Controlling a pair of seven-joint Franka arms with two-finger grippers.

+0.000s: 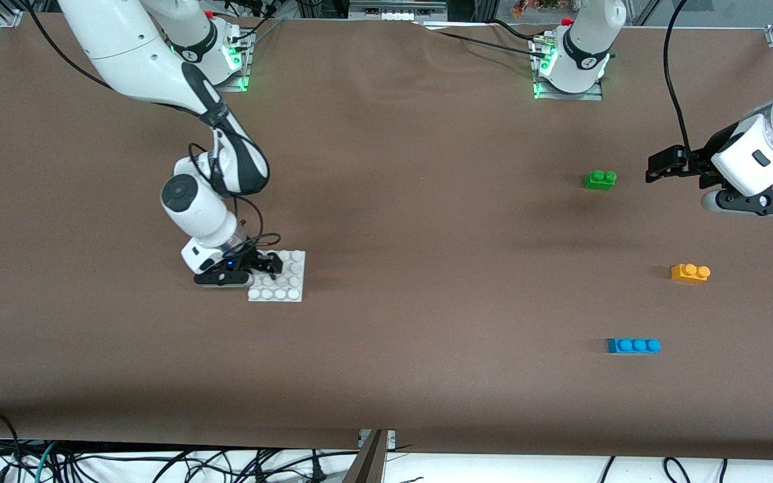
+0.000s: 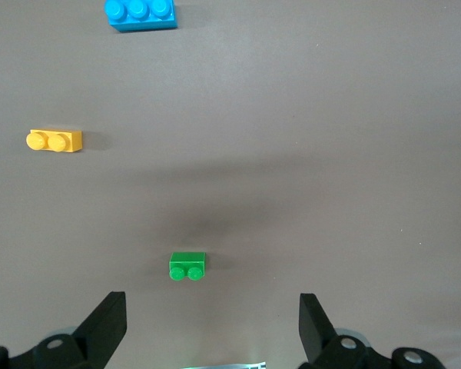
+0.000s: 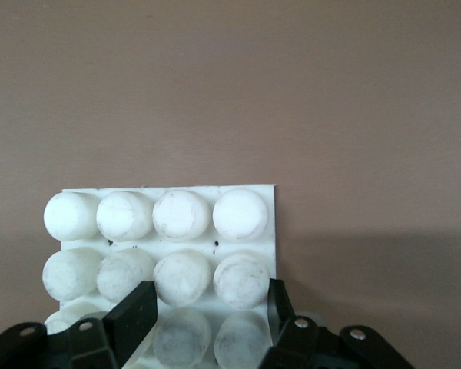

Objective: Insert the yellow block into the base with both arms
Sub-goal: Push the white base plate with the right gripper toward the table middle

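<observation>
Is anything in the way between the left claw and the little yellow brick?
Nothing visible. The left gripper hangs open above bare table, the yellow block lies alone, and the green brick sits off that path.

The right gripper (image 1: 267,263) sits low, fingers apparently parted; the left gripper (image 1: 655,168) (jaws spread wide) hangs raised.

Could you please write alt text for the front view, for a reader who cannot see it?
The right gripper is down on the white base, fingers straddling studs at its edge. The left gripper hangs open above the table at the left arm's end, beside the green brick. The yellow block and blue brick lie untouched, nearer the camera.
</observation>
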